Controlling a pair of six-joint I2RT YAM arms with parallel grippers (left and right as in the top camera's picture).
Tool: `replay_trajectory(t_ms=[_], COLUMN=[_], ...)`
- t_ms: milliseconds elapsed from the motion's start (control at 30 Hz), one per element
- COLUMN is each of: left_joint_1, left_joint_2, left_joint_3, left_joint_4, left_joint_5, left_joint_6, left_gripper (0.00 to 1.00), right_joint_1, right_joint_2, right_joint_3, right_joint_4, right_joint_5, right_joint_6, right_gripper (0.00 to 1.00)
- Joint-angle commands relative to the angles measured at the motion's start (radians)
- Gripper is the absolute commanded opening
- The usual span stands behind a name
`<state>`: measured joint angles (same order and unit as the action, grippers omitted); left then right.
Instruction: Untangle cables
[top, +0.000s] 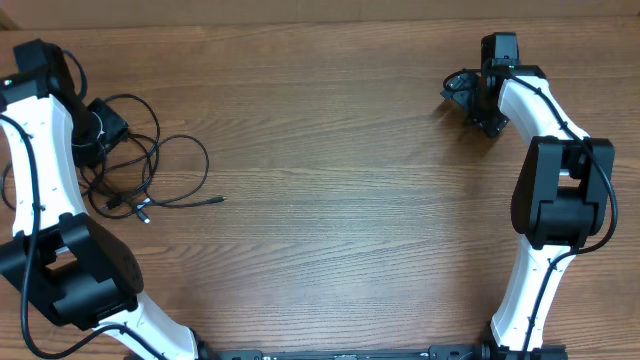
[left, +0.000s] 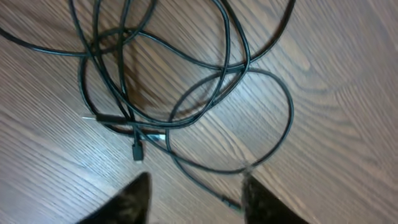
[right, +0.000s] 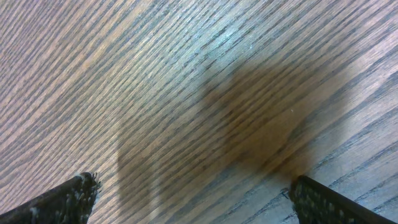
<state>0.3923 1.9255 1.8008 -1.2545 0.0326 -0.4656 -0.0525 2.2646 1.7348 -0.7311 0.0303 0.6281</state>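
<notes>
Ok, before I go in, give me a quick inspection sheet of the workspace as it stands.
Surface: wood-grain table, flat.
Job's things: thin black cables in one overlapping bunch on the left side, with strands crossing several times. Plug ends lie on the wood at the bunch's edge.
Clutter: nothing seen.
Pincers: left pincer open and empty, high above the bunch. Right pincer open and empty, over bare wood far from the cables.
Cables: thicker black arm wires run along both white arms.
Surroundings: nothing seen beyond the table.
</notes>
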Motion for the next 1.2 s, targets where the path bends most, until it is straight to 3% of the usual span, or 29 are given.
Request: replay_trajectory(t_ms=[0, 33, 67, 133, 200, 733, 967, 1167], left_joint_1=[-0.020, -0.028, -0.052, -0.084, -0.130, -0.519, -0.611, -0.623], left_joint_2=[0.038, 0.047, 0.064, 0.086, 0.114, 0.345, 0.413, 0.416], left_joint_3=[-0.008, -0.008, -0.013, -0.014, -0.014, -0.014, -0.014, -0.014], left_joint_4=[-0.024, -0.029, -0.030, -0.033, -0.039, 0.008, 0.066, 0.134], left_joint_5=[0.077, 0.086, 0.110, 0.120, 0.122, 0.121, 0.106, -0.001], left_joint_6=[0.035, 0.056, 0.108, 0.147, 0.157, 0.201, 0.201, 0.196], left_gripper=[0.63, 0.67, 0.79, 0.91, 1.00, 1.00, 1.00, 1.00], right_joint_1=[-0.004, -0.004, -0.004, -0.004, -0.004, -0.004, -0.004, -0.004], right_joint_2=[0.029, 0.029, 0.029, 0.029, 0.029, 0.029, 0.029, 0.029], right_joint_3=[-0.016, -0.016, -0.016, -0.016, -0.016, -0.016, -0.016, -0.016], right_joint_4=[0.002, 0.002, 0.002, 0.002, 0.002, 0.002, 0.002, 0.002], right_joint_5=[-0.005, -0.005, -0.005, -0.005, -0.005, -0.005, -0.005, -0.005], right_joint_6=[0.004, 0.004, 0.004, 0.004, 0.004, 0.004, 0.004, 0.004], right_gripper=[1.00, 1.00, 1.00, 1.00, 1.00, 1.00, 1.00, 1.00])
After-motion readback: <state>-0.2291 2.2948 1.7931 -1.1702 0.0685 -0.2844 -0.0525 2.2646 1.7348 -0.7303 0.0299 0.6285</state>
